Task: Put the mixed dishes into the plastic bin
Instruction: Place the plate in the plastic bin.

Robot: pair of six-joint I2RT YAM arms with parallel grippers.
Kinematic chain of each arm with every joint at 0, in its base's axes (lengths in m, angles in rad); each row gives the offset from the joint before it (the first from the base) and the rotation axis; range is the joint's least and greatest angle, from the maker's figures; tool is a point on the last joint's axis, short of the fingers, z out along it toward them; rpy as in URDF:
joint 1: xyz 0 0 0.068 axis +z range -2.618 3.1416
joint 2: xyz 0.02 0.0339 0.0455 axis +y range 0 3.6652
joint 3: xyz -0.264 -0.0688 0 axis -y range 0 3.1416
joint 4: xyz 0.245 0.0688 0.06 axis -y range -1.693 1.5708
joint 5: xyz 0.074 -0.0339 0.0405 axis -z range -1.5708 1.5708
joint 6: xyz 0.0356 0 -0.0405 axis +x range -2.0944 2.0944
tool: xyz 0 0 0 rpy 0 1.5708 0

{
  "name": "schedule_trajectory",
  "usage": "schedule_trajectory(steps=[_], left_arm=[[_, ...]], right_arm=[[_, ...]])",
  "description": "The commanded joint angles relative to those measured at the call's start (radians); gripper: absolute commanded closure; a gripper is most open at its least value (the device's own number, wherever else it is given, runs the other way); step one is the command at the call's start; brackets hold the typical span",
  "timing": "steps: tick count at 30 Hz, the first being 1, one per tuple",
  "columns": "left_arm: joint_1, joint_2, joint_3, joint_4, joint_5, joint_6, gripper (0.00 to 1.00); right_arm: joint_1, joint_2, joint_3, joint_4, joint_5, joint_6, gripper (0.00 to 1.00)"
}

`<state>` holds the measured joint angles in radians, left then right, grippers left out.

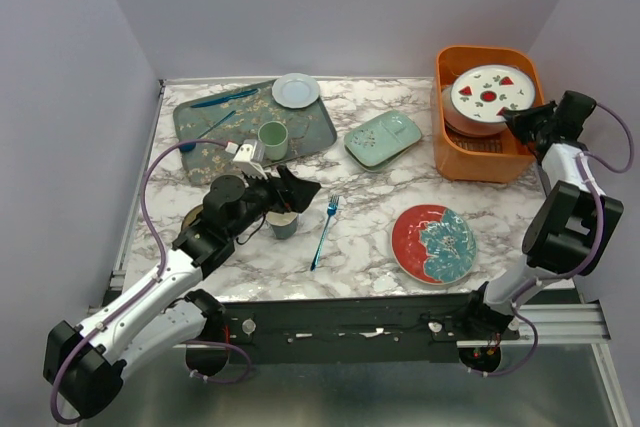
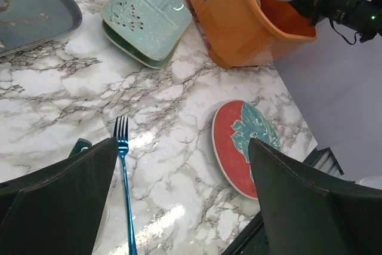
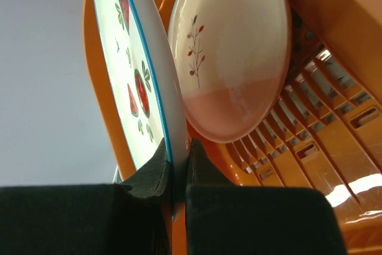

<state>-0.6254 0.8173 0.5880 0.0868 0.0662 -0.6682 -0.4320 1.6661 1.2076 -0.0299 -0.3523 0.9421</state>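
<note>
The marble surface (image 1: 370, 197) carries everything, and the orange bin (image 1: 470, 159) stands at its far right corner. The dark floral tray (image 1: 200, 127) lies well to the bin's left and is no part of the load.

The step in hand looks like setting the white plate with red marks (image 1: 490, 93) into the bin. The right gripper (image 3: 176, 159) has its fingers pinched narrow on that plate's rim, holding it over the bin's mouth, leaning against the pink plate (image 3: 233, 58) already inside. The next move, I judge, is to lower it beside the pink one, then let go without knocking the two together.

The red plate with the teal flower (image 1: 432, 244) waits in front of the bin, and the pale-green divided dish (image 1: 384, 139) just to its left. The left gripper (image 1: 295, 190) hovers well left of the bin, fingers wide and empty, above the dark mug (image 1: 283, 223). A blue fork (image 1: 325, 232) lies beside the mug, perhaps in the way.
</note>
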Motion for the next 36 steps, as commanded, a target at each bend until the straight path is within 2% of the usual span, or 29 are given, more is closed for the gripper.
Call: schedule_trajectory(steps=[1,9,22,36], left_arm=[[0.006,0.011,0.029,0.005,0.026,0.021,0.01],[0.007,0.017,0.033,0.002,0.026,0.012,0.01],[0.006,0.014,0.039,-0.009,0.023,0.001,0.01],[0.007,0.010,0.044,-0.012,0.026,-0.004,0.01]], right_arm=[[0.010,0.026,0.102,0.088,0.038,0.023,0.96],[0.038,0.087,0.162,0.033,0.124,0.020,0.92],[0.081,0.184,0.251,-0.057,0.179,0.003,0.85],[0.099,0.228,0.285,-0.087,0.214,-0.003,0.66]])
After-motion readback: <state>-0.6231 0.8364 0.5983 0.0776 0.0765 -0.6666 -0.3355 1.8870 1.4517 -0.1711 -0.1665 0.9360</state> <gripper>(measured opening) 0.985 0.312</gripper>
